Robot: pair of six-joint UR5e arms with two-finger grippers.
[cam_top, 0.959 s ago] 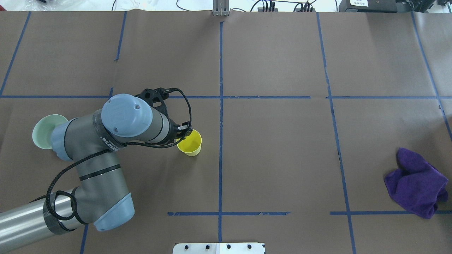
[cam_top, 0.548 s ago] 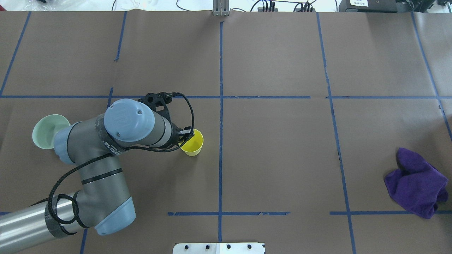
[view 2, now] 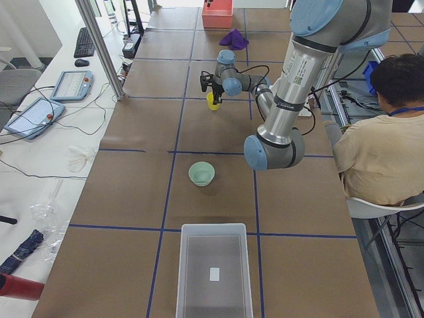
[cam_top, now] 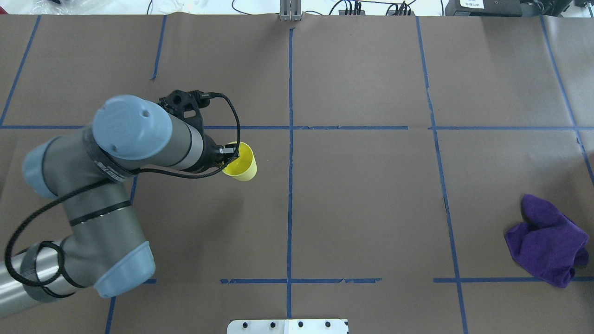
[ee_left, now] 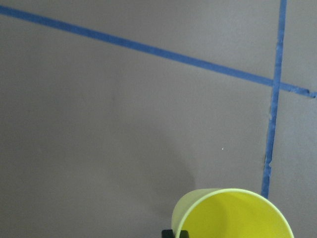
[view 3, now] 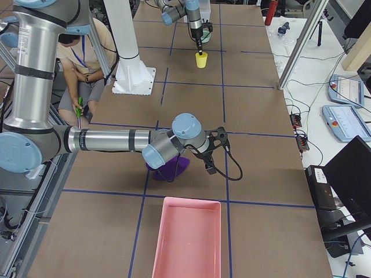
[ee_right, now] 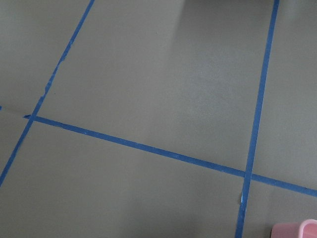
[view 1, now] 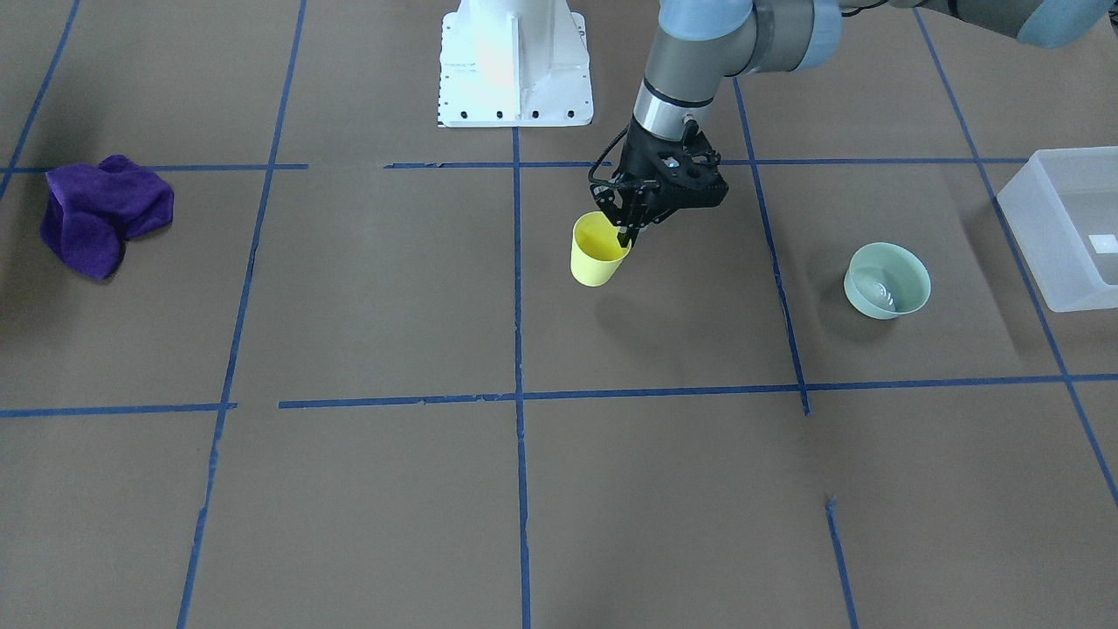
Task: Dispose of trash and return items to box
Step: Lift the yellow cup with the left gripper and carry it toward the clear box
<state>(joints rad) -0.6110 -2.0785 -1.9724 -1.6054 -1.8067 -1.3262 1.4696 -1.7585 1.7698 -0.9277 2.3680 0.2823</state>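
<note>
The small yellow cup point(view 1: 598, 253) hangs a little above the table, slightly tilted, left of the centre line in the overhead view point(cam_top: 241, 163). My left gripper point(view 1: 625, 238) is shut on its rim, one finger inside and one outside; the left wrist view shows the cup's open mouth point(ee_left: 233, 215). The frosted whitish box point(view 1: 1026, 245) with a small white label stands at the table's left end point(view 2: 182, 278), well apart from the cup. My right gripper point(view 3: 209, 169) shows only in the exterior right view, beside the purple cloth; I cannot tell whether it is open or shut.
A pale green bowl point(view 1: 886, 279) sits between the cup and the box. A crumpled purple cloth point(cam_top: 547, 241) lies at the right end. A pink tray point(view 3: 188, 237) stands beyond it. The white robot base point(view 1: 515, 61) is at the table's near edge.
My left gripper has lifted the yellow cup off the table, nearly straight up. The left arm now covers the green bowl in the overhead view.
</note>
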